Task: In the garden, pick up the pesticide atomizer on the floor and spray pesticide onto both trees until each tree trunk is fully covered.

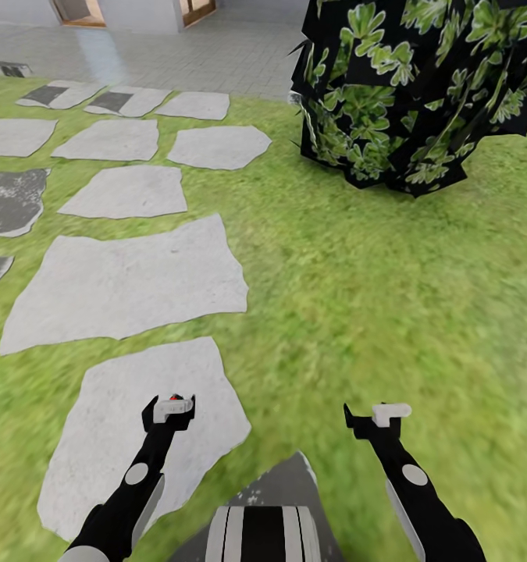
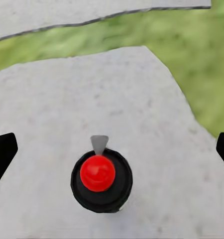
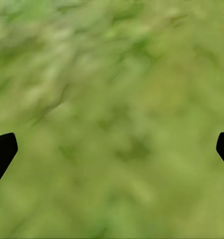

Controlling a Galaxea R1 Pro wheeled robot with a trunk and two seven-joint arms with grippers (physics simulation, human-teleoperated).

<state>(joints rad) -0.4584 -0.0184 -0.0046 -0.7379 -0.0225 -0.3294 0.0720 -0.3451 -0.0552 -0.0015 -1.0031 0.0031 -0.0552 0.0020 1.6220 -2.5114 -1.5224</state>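
The pesticide atomizer (image 2: pixel 99 177) stands upright on a grey paving stone (image 2: pixel 52 99). From above it shows a round dark body, a red cap and a small grey nozzle. My left gripper (image 1: pixel 169 412) hovers straight over it, open, its dark fingertips (image 2: pixel 3 152) wide apart on either side and not touching it. In the head view only the atomizer's red spot (image 1: pixel 175 398) peeks out behind that gripper. My right gripper (image 1: pixel 388 414) is open and empty over the grass (image 3: pixel 112 99). The trees' trunks are out of view.
Several flat grey stepping stones (image 1: pixel 130 281) run across the lawn to the left and ahead. A dark plant with blocky, leafy foliage (image 1: pixel 419 86) stands at the upper right. Beyond it lie a pale tiled patio (image 1: pixel 216 55) and the white house wall. Open grass (image 1: pixel 388 297) spreads to the right.
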